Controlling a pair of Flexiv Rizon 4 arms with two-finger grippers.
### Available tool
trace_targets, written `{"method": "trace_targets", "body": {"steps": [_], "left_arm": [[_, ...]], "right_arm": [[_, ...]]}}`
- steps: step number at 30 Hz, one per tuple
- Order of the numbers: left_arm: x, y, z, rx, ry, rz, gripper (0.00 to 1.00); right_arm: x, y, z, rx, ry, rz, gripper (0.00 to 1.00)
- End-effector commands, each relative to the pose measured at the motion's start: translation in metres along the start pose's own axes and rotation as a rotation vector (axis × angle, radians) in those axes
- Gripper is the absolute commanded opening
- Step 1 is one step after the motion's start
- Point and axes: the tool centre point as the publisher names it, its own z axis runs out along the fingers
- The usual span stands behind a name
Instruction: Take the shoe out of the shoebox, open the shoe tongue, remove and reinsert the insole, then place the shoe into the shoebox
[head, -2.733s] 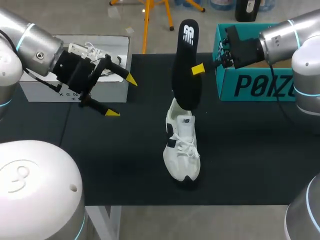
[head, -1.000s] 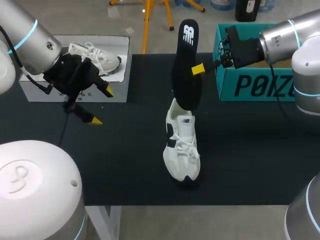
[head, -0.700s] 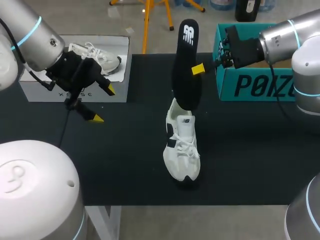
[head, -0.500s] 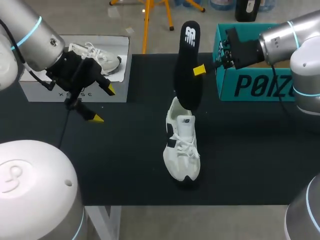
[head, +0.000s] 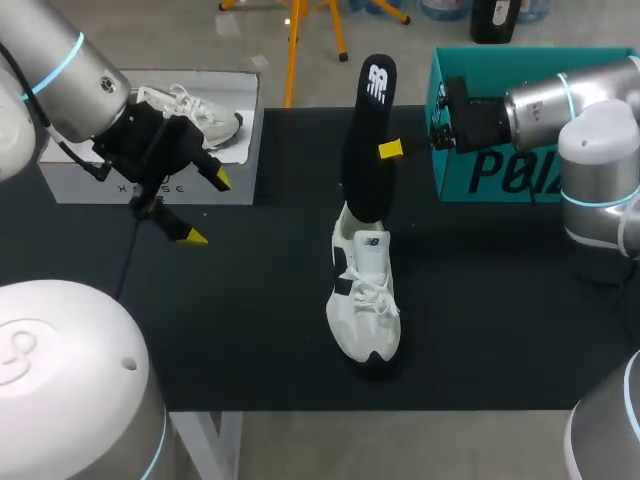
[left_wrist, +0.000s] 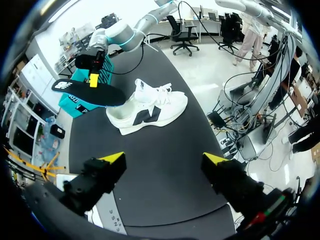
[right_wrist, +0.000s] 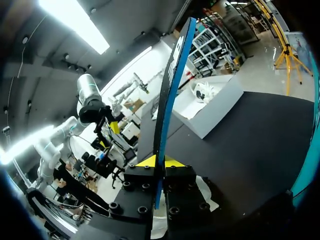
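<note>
Black insole (head: 368, 140) stands near-upright, lower end at the collar of the shoe (head: 364, 290); right gripper (head: 392, 150) is clamped on its edge. Left gripper (head: 204, 208) is spread wide, empty, well left of shoe. Judged: insole step. Next, slide it down inside, aligned heel-to-toe.

The left pincer (head: 205, 208) now sits drawn back from the middle of the surface (head: 250, 320), closer to the front of the white shoebox (head: 100, 186) and lower, its fingers turned more downward. The right arm (head: 540, 100) reaches further in from its side, across the teal box (head: 520, 170). The right pincer (head: 374, 152) and the insole (head: 362, 185) it clamps stand slightly lower and shifted left.
</note>
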Motion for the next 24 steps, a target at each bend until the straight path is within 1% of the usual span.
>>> {"method": "trace_targets", "body": {"steps": [1, 5, 10, 14, 19, 24], "left_arm": [[-0.001, 0.0, 0.0, -0.004, 0.003, -0.001, 1.0], [-0.001, 0.0, 0.0, -0.004, 0.003, -0.001, 1.0], [-0.001, 0.0, 0.0, -0.004, 0.003, -0.001, 1.0], [-0.001, 0.0, 0.0, -0.004, 0.003, -0.001, 1.0], [-0.001, 0.0, 0.0, -0.004, 0.003, -0.001, 1.0], [-0.001, 0.0, 0.0, -0.004, 0.003, -0.001, 1.0]], "right_arm": [[-0.005, -0.012, 0.007, -0.016, -0.001, 0.004, 0.0], [-0.008, -0.019, 0.011, -0.021, 0.001, 0.019, 0.0], [-0.006, -0.025, 0.02, -0.009, 0.009, 0.016, 0.0], [-0.006, -0.033, 0.024, -0.017, 0.021, 0.034, 0.0], [-0.004, -0.045, 0.03, 0.001, 0.011, 0.036, 0.0], [-0.001, -0.056, 0.03, 0.013, -0.008, 0.053, 0.0]]}}
